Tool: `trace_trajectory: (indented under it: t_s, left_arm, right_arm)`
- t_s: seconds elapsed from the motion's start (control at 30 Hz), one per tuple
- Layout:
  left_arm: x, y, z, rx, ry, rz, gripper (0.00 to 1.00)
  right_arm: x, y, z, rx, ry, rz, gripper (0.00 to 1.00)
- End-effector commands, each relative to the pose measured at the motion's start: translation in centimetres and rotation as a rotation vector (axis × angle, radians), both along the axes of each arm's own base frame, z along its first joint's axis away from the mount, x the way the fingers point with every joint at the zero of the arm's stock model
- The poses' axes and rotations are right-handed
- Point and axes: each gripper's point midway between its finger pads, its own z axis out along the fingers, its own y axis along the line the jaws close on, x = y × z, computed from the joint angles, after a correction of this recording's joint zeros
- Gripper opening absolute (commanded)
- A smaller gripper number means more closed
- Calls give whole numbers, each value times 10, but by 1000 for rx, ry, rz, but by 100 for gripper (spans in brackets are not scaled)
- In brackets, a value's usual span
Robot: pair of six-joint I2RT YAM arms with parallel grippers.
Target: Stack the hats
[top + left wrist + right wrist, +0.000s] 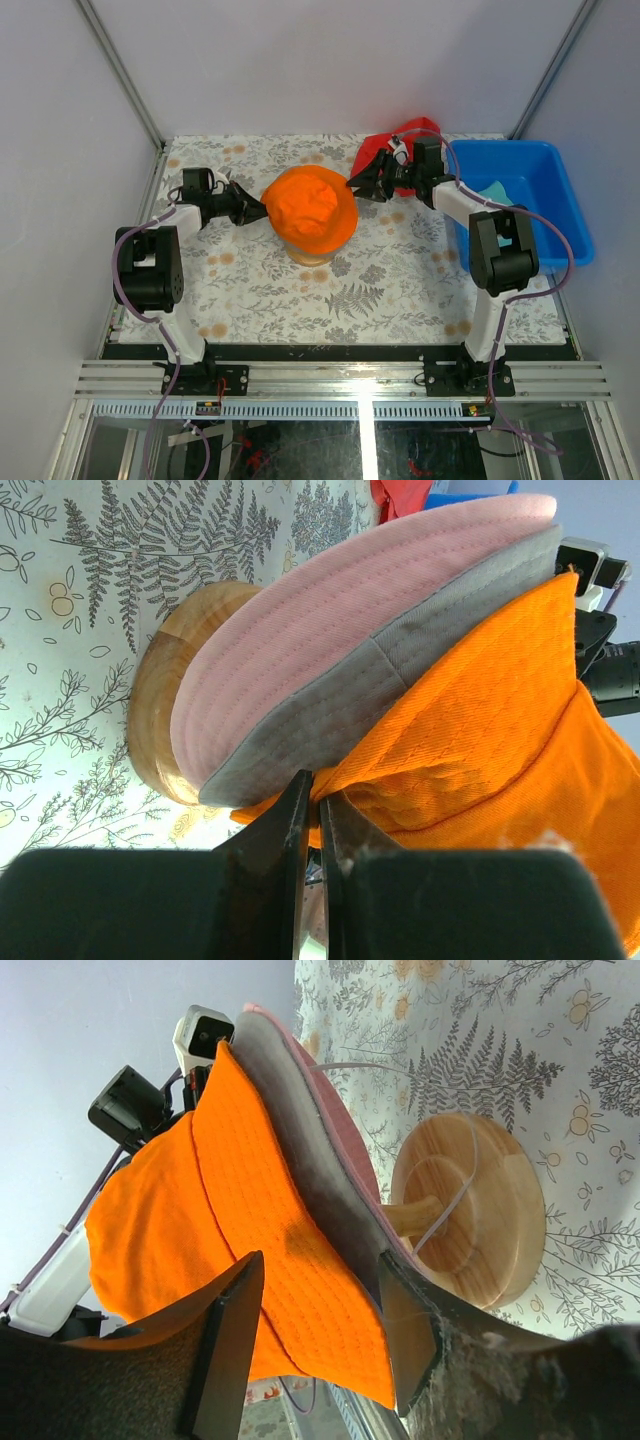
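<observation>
The orange hat [310,208] sits on top of the wooden stand [308,252] at the table's middle. In the left wrist view the orange hat [480,740] lies over the grey hat [400,670], which lies over the pink hat [300,620]. My left gripper [260,210] is shut on the orange hat's left brim [318,802]. My right gripper [356,185] is open, its jaws on either side of the orange hat's right brim [320,1330]. The grey hat [300,1150] and a sliver of the pink hat [345,1140] show beneath. A teal hat [493,188] lies in the blue bin.
A blue bin [545,200] stands at the right edge of the table. A red cloth [385,148] lies at the back, behind my right gripper. The stand's round wooden base [490,1210] rests on the fern-patterned tablecloth [380,290].
</observation>
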Motion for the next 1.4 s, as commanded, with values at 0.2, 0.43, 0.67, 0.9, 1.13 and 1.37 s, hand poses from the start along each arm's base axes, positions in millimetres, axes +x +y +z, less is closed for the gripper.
trace_trajectory:
  t_s: [0.2, 0.43, 0.67, 0.9, 1.13, 1.37]
  left_arm:
    - [4, 0, 6, -12, -9, -3, 5]
    - [-4, -6, 1, -17, 8, -24, 5]
    - [-28, -9, -24, -15, 69, -40, 4]
    - [-50, -11, -47, -4, 140, -42, 2]
    - [-58, -10, -58, 20, 164, -47, 0]
    - [-54, -10, -60, 30, 162, -53, 0]
  right_arm:
    - [-5, 23, 33, 63, -79, 71, 30]
    - [-11, 19, 11, 25, -20, 53, 1]
    - [-10, 4, -40, -78, 100, 4, 0]
    - [-17, -4, -75, -155, 147, 8, 0]
    - [-36, -12, -96, -210, 165, 25, 0]
    - [-39, -14, -80, -219, 127, 41, 6]
